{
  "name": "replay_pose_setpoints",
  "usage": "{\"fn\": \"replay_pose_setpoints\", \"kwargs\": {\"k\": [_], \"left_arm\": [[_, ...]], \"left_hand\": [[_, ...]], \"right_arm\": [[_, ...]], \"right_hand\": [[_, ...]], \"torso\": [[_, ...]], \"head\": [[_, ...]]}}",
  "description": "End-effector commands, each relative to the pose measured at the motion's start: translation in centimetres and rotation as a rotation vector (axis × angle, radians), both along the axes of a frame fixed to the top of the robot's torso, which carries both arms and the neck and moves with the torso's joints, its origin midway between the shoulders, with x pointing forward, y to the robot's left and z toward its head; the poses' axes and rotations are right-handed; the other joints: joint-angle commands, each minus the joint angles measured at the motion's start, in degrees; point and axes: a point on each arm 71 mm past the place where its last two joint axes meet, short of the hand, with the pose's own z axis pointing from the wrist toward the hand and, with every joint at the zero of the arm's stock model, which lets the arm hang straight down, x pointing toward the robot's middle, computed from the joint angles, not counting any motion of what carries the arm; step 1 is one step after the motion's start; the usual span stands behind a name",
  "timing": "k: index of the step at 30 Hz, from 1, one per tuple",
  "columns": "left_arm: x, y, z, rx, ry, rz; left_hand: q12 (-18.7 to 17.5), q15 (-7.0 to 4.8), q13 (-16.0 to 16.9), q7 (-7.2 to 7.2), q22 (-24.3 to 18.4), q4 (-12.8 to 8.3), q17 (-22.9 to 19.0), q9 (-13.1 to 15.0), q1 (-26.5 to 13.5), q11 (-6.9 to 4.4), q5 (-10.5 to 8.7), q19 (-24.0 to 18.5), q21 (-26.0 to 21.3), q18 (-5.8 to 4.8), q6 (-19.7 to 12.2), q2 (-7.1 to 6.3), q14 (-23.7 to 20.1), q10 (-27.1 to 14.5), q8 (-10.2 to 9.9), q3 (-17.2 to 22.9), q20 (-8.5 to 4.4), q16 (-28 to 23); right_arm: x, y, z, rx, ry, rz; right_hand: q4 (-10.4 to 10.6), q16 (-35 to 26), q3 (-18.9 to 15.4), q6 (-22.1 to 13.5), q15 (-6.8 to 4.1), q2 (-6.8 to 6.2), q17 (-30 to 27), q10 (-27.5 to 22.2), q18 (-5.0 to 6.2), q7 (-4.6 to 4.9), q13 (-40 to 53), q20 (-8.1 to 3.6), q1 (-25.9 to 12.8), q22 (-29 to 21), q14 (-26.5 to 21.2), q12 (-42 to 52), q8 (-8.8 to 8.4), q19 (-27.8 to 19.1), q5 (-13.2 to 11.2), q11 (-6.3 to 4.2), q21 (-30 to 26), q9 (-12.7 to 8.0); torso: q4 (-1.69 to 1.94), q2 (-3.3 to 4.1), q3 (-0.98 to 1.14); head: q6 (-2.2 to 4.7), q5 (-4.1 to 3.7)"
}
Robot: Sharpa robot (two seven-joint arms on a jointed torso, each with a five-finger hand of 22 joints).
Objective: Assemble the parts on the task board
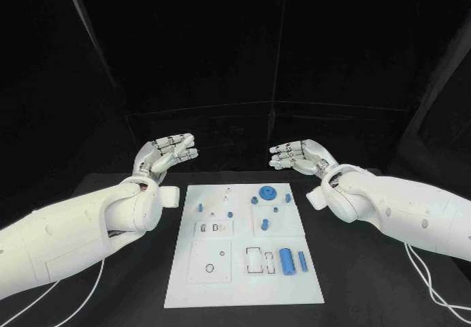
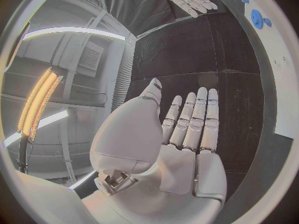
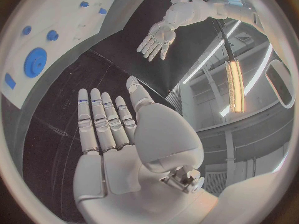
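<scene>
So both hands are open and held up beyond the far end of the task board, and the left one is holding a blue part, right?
Not quite. The left hand holds nothing: the left wrist view shows its fingers straight and bare. The rest stands: both hands, the right hand included, are open beyond the far end of the task board.

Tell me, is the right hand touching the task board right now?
Apart. The head view shows the right hand raised beyond the task board, with black table between its fingers and the board's far edge.

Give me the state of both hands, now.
Left hand: open, fingers straight, holding nothing, beyond the task board.
Right hand: open, fingers straight, holding nothing.
</scene>
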Motion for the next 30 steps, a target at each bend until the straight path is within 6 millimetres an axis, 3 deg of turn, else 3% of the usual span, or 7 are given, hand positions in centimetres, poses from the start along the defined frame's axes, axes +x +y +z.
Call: {"fn": "replay_pose_setpoints", "kwargs": {"k": [1,8,14,18,24,27,30], "left_arm": [[-0.4,0.1,0.9,-0.002,-0.029,-0.022],[-1.8,-0.5,1.7,-0.024,-0.016,-0.088],[-3.2,-1.6,2.3,-0.046,-0.013,-0.144],[-3.9,-2.2,2.7,-0.058,-0.019,-0.171],[-4.5,-2.8,3.0,-0.071,-0.019,-0.195],[-4.6,-3.0,3.1,-0.074,-0.019,-0.200],[-4.6,-3.1,3.1,-0.077,-0.020,-0.206]], "left_hand": [[0.47,-0.92,-0.02,1.71,0.24,-1.15,0.31,-0.03,1.06,-0.81,-0.14,3.00,1.05,0.97,3.26,0.36,2.97,2.86,0.35,-0.52,-0.63,0.77],[-0.37,-1.99,-0.08,1.12,-0.04,-2.43,1.02,-0.36,1.74,-1.60,-0.13,6.49,1.61,1.00,5.98,1.65,6.72,5.99,-0.18,-1.96,-1.67,0.78],[-1.18,-2.77,-0.07,0.80,-0.06,-3.26,2.09,-0.40,2.13,-2.05,-0.09,8.99,2.28,0.99,6.93,2.30,9.58,7.26,-0.75,-2.72,-2.46,1.04],[-1.28,-2.89,-0.04,0.71,-0.12,-3.47,2.32,-0.37,2.25,-2.17,-0.08,9.37,2.33,0.98,7.30,2.48,9.95,7.71,-0.79,-2.85,-2.60,0.94],[-1.34,-2.88,-0.04,0.74,-0.15,-3.46,2.35,-0.37,2.16,-2.17,-0.09,9.43,2.31,0.96,7.40,2.51,9.90,7.81,-0.82,-2.94,-2.62,0.81],[-1.47,-2.89,-0.06,0.78,-0.11,-3.43,2.39,-0.39,2.02,-2.15,-0.09,9.80,2.46,0.97,7.42,2.57,9.86,7.85,-0.91,-3.08,-2.67,0.66],[-1.70,-2.92,-0.07,0.79,-0.01,-3.48,2.50,-0.41,1.92,-2.15,-0.10,10.57,2.80,0.97,7.50,2.67,9.88,7.94,-1.08,-3.28,-2.77,0.40]], "right_arm": [[-0.1,0.5,1.1,-0.158,-0.112,0.058],[-0.1,1.7,2.9,-0.393,-0.194,0.136],[0.0,3.1,3.1,-0.609,-0.229,0.156],[0.1,4.1,3.1,-0.739,-0.260,0.151],[0.2,5.6,3.1,-0.866,-0.294,0.155],[0.3,6.0,3.1,-0.890,-0.299,0.156],[0.3,6.4,3.1,-0.916,-0.298,0.159]], "right_hand": [[-2.44,1.22,0.02,9.54,-2.90,0.62,0.27,8.88,0.79,1.38,0.30,-2.57,1.49,0.93,9.96,0.81,1.26,8.20,0.86,-2.20,3.93,0.39],[-5.11,6.90,0.15,13.96,-7.91,0.96,3.60,16.78,0.75,-1.07,0.44,-7.85,1.10,4.30,25.09,1.10,1.80,18.75,1.50,-5.41,11.57,0.44],[-5.59,13.28,-0.59,14.51,-10.17,0.95,8.24,19.94,0.63,-2.03,0.72,-10.55,-0.60,7.88,33.06,0.55,0.60,25.32,0.59,-7.06,18.53,0.18],[-5.88,20.34,-0.24,14.73,-10.66,0.53,13.04,20.29,0.41,-2.21,0.88,-11.33,-0.01,10.44,32.99,-0.36,-0.50,26.22,0.73,-7.23,22.76,0.14],[-5.84,29.04,0.52,14.44,-10.56,0.10,18.73,18.40,0.36,-2.15,0.64,-11.33,-0.84,14.20,33.15,-2.35,-1.61,26.68,0.88,-7.13,28.78,0.13],[-5.90,38.10,0.90,13.83,-10.32,-0.03,26.97,17.10,0.11,-2.19,0.60,-11.04,-1.32,17.41,33.12,-2.53,-1.63,27.12,0.63,-6.94,32.69,0.14],[-5.85,48.22,1.58,13.46,-9.93,-0.22,37.25,15.65,-0.86,-2.12,0.62,-10.83,-1.67,27.50,33.24,-2.50,-1.59,28.44,0.63,-6.67,41.37,0.17]], "torso": [[0.05,1.87,-0.13],[-0.25,4.06,-0.21],[0.01,5.61,-0.42],[0.03,6.45,-0.29],[-0.07,7.60,-0.39],[0.00,7.91,-0.47],[0.17,8.26,-0.47]], "head": [[0.45,0.04],[1.03,-0.15],[1.06,-0.22],[1.28,-0.23],[1.36,-0.26],[1.48,-0.26],[1.57,-0.15]]}}
